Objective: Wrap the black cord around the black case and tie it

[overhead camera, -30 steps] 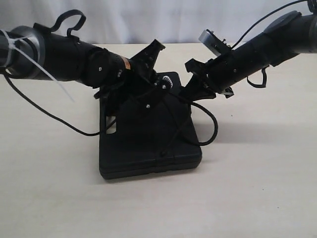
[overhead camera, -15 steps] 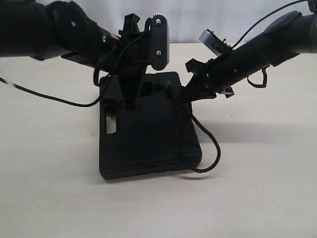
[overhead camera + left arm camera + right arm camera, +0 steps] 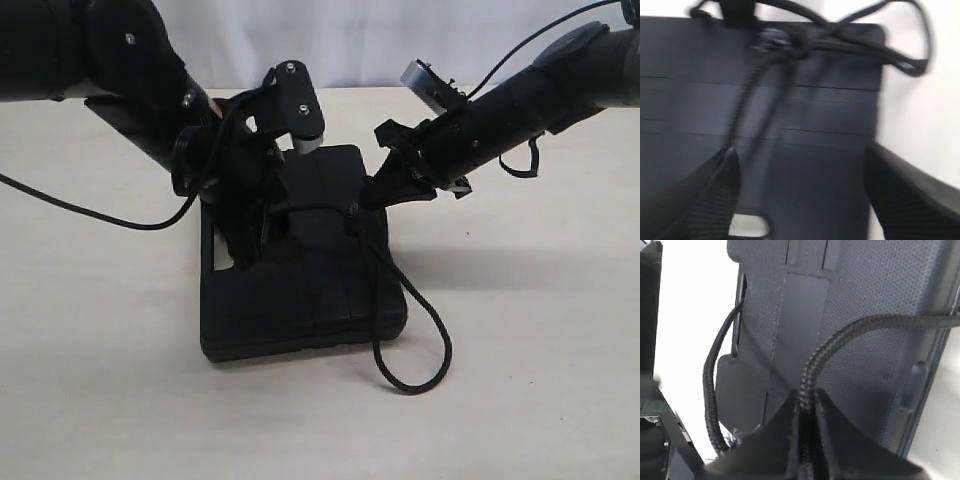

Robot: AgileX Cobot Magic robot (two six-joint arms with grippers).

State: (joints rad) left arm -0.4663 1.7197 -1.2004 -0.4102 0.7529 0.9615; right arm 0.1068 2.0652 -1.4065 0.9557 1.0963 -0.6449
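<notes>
The black case [image 3: 300, 290] lies flat on the table. The black cord [image 3: 410, 388] runs across its far part, bunches in a knot [image 3: 352, 215], and trails in a loop off the case's front right corner. My right gripper [image 3: 372, 195] is at the case's far right edge, shut on the cord [image 3: 855, 327], which comes out between its fingertips [image 3: 807, 395]; the frayed end [image 3: 735, 437] shows beside them. My left gripper [image 3: 248, 232] hangs over the case's left part, near the handle slot [image 3: 222, 255]. It is open [image 3: 799, 150] with only the case [image 3: 830, 125] between its fingers, and the knot [image 3: 785, 42] lies ahead.
The case rests on a pale tabletop [image 3: 520, 400] against a white backdrop. A glossy robot cable [image 3: 90, 210] hangs above the table to the left. Both arms crowd the far side of the case.
My left arm has swung round over the case's left side, jaws open. The cord's loop has slid further off the front right corner. The right gripper has held still.
</notes>
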